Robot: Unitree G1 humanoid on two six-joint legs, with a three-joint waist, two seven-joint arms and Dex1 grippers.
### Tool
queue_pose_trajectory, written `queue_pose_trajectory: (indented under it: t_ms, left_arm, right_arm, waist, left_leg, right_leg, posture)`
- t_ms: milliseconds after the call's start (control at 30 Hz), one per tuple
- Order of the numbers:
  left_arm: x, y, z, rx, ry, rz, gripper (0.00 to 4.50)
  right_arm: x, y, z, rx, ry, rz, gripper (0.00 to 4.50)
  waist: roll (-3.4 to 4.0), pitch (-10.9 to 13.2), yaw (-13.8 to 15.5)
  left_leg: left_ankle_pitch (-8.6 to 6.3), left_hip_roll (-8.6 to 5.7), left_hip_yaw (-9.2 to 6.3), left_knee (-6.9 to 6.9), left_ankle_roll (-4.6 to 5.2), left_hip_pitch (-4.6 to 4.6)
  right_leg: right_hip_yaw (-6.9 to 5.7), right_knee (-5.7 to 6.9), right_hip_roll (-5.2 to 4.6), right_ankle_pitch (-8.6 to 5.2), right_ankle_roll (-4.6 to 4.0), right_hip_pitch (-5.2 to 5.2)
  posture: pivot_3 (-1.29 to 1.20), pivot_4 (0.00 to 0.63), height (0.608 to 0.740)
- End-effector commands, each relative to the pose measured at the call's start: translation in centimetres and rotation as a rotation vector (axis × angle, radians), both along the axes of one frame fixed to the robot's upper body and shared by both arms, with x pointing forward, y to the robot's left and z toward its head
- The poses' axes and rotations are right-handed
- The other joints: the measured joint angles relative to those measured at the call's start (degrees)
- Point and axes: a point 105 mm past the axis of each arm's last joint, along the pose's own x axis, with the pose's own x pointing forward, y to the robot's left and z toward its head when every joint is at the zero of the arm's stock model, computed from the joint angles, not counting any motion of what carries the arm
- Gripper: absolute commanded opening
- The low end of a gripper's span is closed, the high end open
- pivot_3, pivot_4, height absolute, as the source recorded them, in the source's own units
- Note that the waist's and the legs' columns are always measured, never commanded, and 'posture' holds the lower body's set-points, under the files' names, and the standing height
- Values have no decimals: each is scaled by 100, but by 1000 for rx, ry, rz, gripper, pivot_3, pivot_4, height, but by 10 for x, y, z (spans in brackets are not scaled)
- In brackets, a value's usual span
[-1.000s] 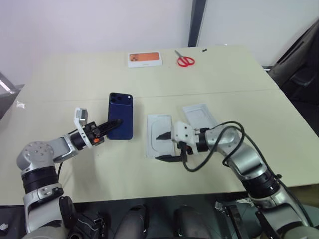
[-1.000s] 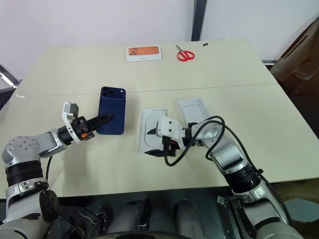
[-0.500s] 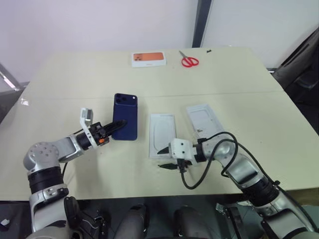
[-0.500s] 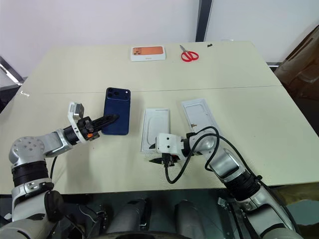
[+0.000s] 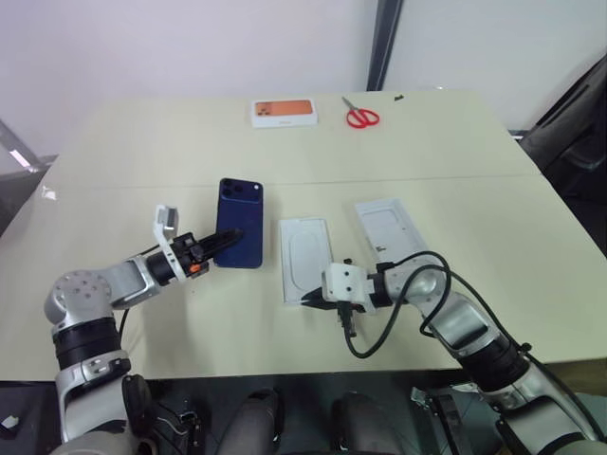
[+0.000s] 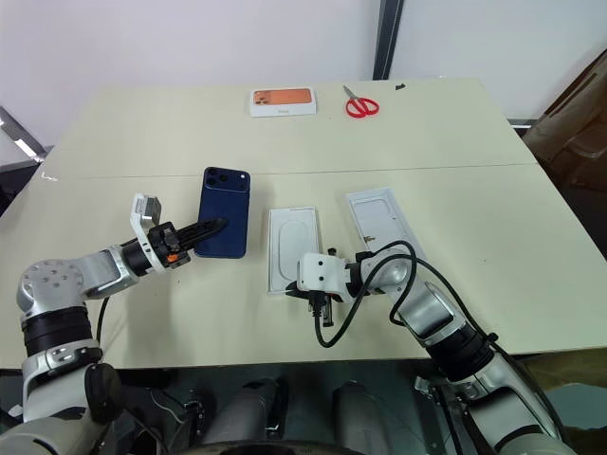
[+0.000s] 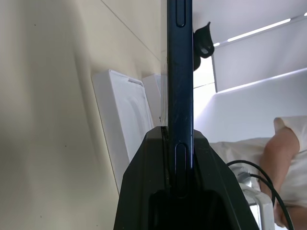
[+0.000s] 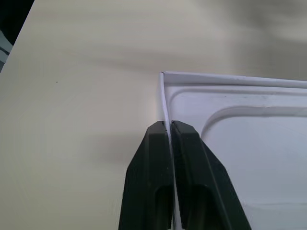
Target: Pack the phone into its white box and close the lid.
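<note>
The navy phone point(image 5: 240, 222) is held flat, back up, above the table, camera cluster at its far end. My left gripper point(image 5: 226, 238) is shut on its near end; in the left wrist view the phone point(image 7: 180, 62) stands edge-on between the fingers. The white box point(image 5: 305, 258), a shallow tray, lies flat just right of the phone. At the tray's near edge my right gripper point(image 5: 318, 297) is shut on the thin rim point(image 8: 165, 103). The lid point(image 5: 387, 226) lies open side up to the right of the tray, its near end hidden behind my right arm.
A white box with an orange-printed top point(image 5: 283, 112) and red scissors point(image 5: 358, 117) lie at the table's far edge. A black cable loops below my right wrist point(image 5: 365, 336). A person's arm point(image 7: 283, 153) shows in the left wrist view.
My right gripper sank to the tray's near edge and closed from open onto its rim. The tray's far end shifted slightly left. The left gripper with the phone kept still.
</note>
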Motion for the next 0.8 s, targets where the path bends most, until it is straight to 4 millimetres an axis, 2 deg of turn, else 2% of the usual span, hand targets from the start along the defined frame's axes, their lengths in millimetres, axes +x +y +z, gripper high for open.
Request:
queue_pose_trajectory:
  t_ms: [33,333,567,667,767,800]
  left_arm:
    - [-2,0,16,-33,-65,-5,0]
    - [10,-1,29,-86,-84,33,0]
    - [12,-7,25,-88,-70,37,0]
    - [12,-13,20,-70,-64,34,0]
    - [11,-21,15,-62,-53,12,0]
    - [12,-24,15,-62,-50,5,0]
  right_arm:
    - [1,11,8,31,-25,24,50]
    - [30,43,18,71,-80,-25,50]
    - [43,45,16,46,-129,-71,50]
    - [42,46,16,50,-135,-72,50]
    - [36,45,22,101,-83,-70,977]
    - [35,43,24,103,-87,-67,1507]
  waist:
    - [0,0,-5]
    - [-2,0,-4]
    - [-2,0,-11]
    - [-2,0,-16]
    - [-2,0,-10]
    - [-2,0,-7]
  left_leg:
    - [0,0,0,0,0,0]
    - [2,-1,0,1,-3,0]
    - [3,-2,-1,2,-4,0]
    - [3,-2,-1,2,-5,1]
    - [3,-1,-1,2,-5,0]
    - [3,-2,-1,3,-5,0]
  right_leg:
    - [0,0,0,0,0,0]
    - [-1,2,1,0,0,-2]
    - [-3,4,0,0,0,-2]
    - [-3,4,1,0,0,-2]
    - [-3,4,1,0,0,-1]
    - [-3,4,1,0,0,0]
  posture:
    - [0,150,734]
    - [0,150,734]
    - [0,150,734]
    - [0,150,734]
    - [0,150,734]
    - [0,150,734]
